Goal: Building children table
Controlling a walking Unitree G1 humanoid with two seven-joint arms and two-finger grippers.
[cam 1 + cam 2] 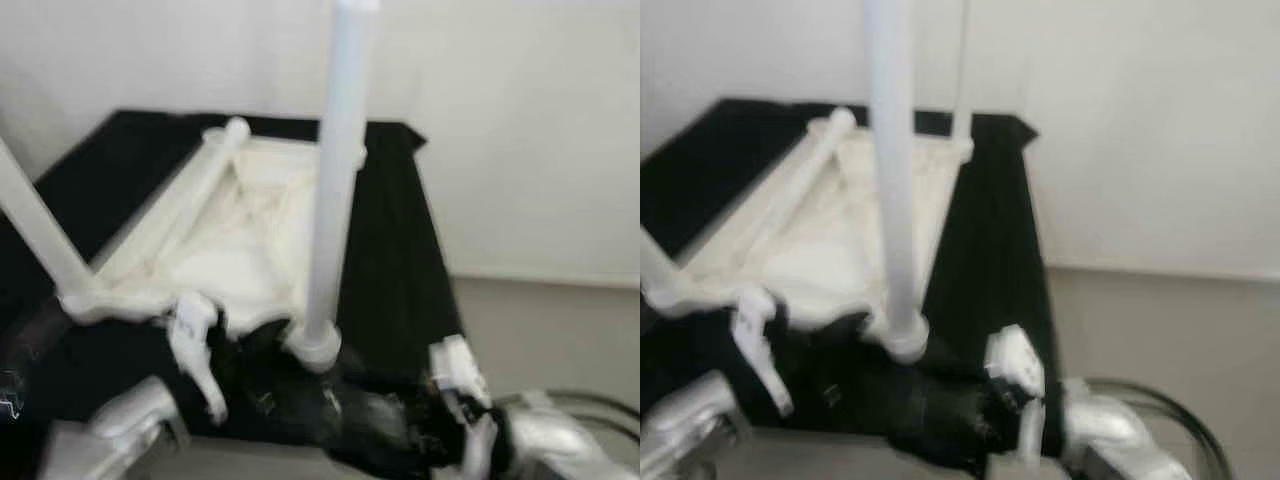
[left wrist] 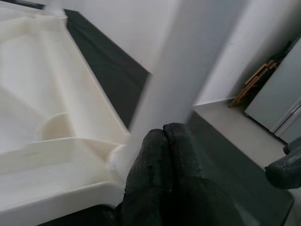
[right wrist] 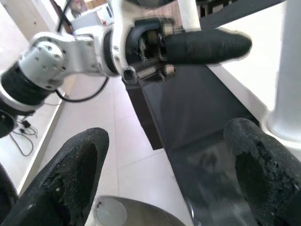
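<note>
Now my left end effector (image 2: 164, 155), fingers pressed together, sits by the upright leg (image 1: 335, 190) of the white upturned table (image 1: 250, 230); my right end effector (image 3: 169, 165), apparently just beside that leg, gapes empty.

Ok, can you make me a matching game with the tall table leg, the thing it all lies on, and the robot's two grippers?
Things:
1. nearest table leg
2. work surface
3. left gripper
4. right gripper

States:
A. jaws wide apart
B. black
C. standing upright
D. jaws pressed together

Pairs: 1-C, 2-B, 3-D, 4-A
</note>
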